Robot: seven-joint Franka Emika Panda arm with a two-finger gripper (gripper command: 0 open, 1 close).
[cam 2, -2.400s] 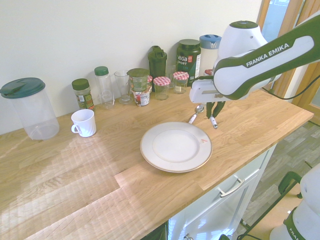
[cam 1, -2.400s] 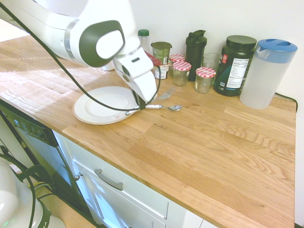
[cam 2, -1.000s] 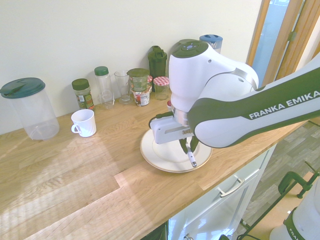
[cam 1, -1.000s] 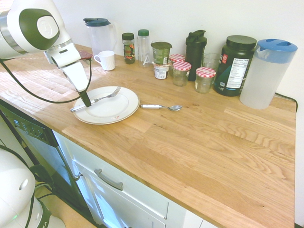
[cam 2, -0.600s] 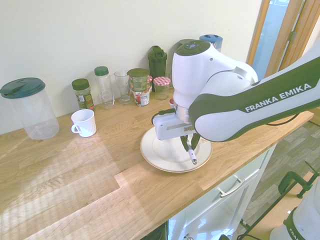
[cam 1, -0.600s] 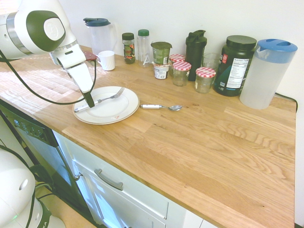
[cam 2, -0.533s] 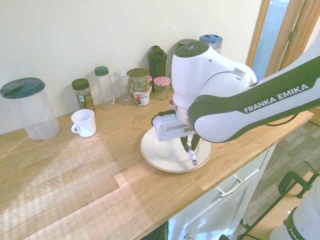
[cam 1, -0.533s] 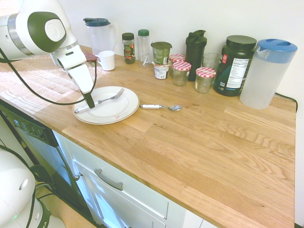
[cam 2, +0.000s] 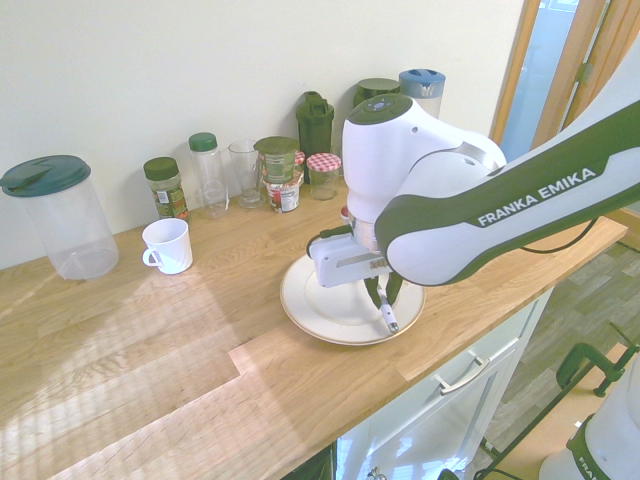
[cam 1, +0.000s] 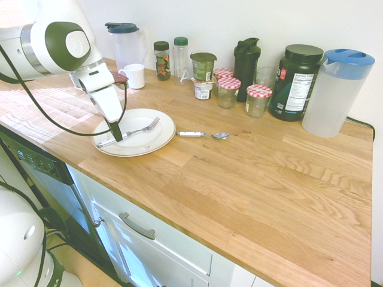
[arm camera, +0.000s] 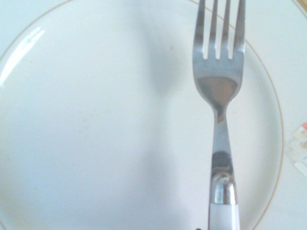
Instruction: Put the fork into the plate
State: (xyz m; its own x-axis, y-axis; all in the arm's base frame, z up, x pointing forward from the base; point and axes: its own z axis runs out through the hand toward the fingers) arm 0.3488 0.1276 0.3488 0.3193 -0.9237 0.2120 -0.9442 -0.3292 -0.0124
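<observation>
The cream-white plate (cam 1: 145, 143) lies near the counter's front edge, also seen in the second exterior view (cam 2: 328, 310). My gripper (cam 1: 118, 135) hangs low over its left part, shut on the white handle of the fork (cam 1: 142, 128). The fork's silver tines point toward the plate's far right rim, and its handle end (cam 2: 388, 321) sticks out below the fingers. In the wrist view the fork (arm camera: 219, 91) stretches across the plate (arm camera: 96, 120). Whether the fork touches the plate I cannot tell.
A white-handled spoon (cam 1: 203, 134) lies on the wood just right of the plate. Along the wall stand a white mug (cam 1: 134, 75), jars (cam 1: 258, 98), bottles, a dark tub (cam 1: 294, 82) and two pitchers (cam 1: 336, 91). The counter edge runs close in front of the plate.
The gripper has carried the fork from beside the spoon across the plate, then shifted inward and lower, so the handle no longer overhangs the plate's left rim.
</observation>
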